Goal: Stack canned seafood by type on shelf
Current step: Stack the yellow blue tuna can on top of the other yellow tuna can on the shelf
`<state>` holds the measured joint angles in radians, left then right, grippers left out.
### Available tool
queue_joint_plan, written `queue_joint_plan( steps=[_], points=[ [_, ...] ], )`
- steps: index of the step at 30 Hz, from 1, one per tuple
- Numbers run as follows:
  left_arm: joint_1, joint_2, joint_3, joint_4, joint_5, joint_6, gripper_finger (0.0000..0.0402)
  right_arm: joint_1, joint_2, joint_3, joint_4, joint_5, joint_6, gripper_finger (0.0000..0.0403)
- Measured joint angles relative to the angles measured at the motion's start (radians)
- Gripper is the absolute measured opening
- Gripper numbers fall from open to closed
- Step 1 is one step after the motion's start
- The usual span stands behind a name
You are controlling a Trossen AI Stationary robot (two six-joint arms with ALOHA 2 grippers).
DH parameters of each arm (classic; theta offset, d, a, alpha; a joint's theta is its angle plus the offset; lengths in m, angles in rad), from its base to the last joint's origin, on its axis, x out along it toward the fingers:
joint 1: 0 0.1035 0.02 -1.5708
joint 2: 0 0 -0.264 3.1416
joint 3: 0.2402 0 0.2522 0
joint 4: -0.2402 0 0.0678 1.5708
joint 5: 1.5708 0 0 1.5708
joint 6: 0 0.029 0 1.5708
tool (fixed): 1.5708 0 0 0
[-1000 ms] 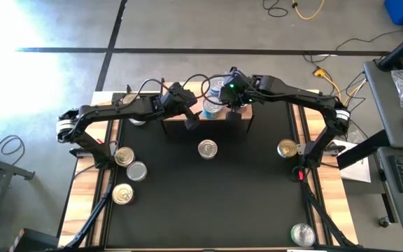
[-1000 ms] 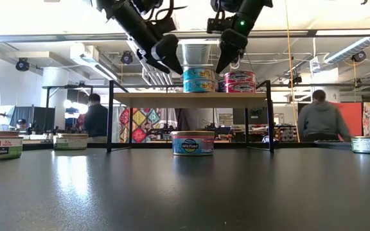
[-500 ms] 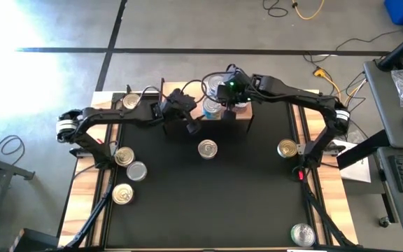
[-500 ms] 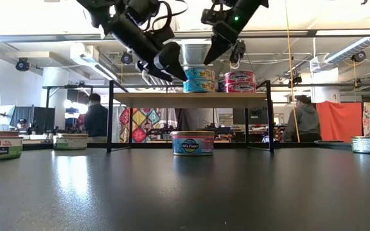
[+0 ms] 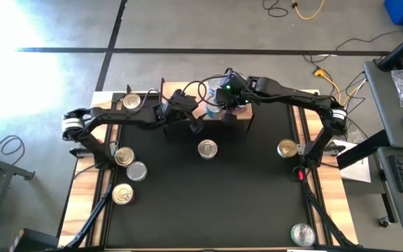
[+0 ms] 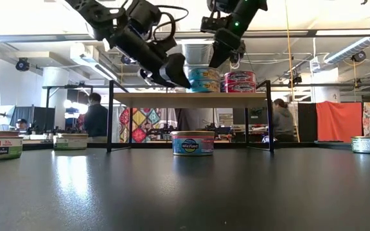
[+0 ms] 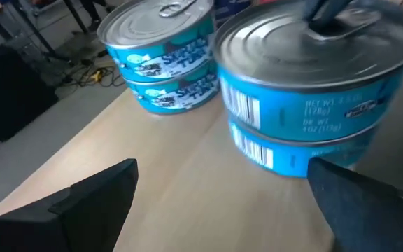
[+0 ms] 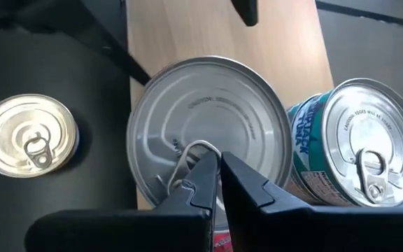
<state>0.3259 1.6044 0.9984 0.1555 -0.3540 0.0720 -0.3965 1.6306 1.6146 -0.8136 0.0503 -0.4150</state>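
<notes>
At the table's left edge, in the high view, three loose tins sit in a cluster: a gold-lidded can [image 5: 124, 156], a silver-lidded can [image 5: 137, 171] just beside it, and another gold-lidded can [image 5: 122, 194] nearer the front. One more tin [image 5: 131, 101] lies at the far left corner, close to the left arm.

The left gripper [image 5: 191, 123] hangs at the front edge of the shelf [image 6: 188, 99], its fingers spread wide and holding nothing. Its wrist camera looks across the light-wood top at two stacks of blue-labelled tuna cans: a farther stack [image 7: 165, 59] and a nearer stack [image 7: 313, 91], each two cans high. The nearer stack stands just ahead of the open fingers [image 7: 82, 203], not touching them.

In front of the shelf, alone on the black table top, stands a blue-labelled can [image 6: 193, 143].

The right gripper [image 8: 215, 183] is over the shelf with its fingers pressed together, tips at the pull ring of a silver-lidded tin [image 8: 208, 133]; whether they pinch the ring cannot be told. Just beside that tin is a teal-labelled can [image 8: 355, 147]. In the low view, red-labelled cans [image 6: 239, 81] sit stacked on the shelf's right part.

Farther right lie a gold-lidded can [image 5: 287, 148] and, at the front right corner, a silver can [image 5: 302, 234].
</notes>
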Motion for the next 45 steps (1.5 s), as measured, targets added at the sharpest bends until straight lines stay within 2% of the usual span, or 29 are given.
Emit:
queue_joint_plan(
  steps=[11,31,37,42,45],
  points=[
    [0.049,0.024,0.019,0.028,-0.004,0.005,0.0400,0.001,-0.001,0.000,-0.007,-0.005,0.038,0.0013],
    [0.044,0.020,0.020,0.000,-0.004,-0.007,0.0400,-0.001,-0.001,-0.001,0.009,0.003,0.024,0.0013],
    [0.044,0.030,0.019,0.081,-0.004,-0.010,0.0400,-0.002,-0.002,-0.001,0.009,0.007,0.038,0.0013],
    [0.044,0.058,0.020,0.137,-0.004,-0.002,0.0400,-0.003,-0.002,-0.002,0.009,0.081,0.039,0.0013],
    [0.044,0.065,0.020,0.148,-0.004,0.012,0.0400,-0.012,-0.002,-0.002,0.011,0.090,0.050,0.0013]
  ],
)
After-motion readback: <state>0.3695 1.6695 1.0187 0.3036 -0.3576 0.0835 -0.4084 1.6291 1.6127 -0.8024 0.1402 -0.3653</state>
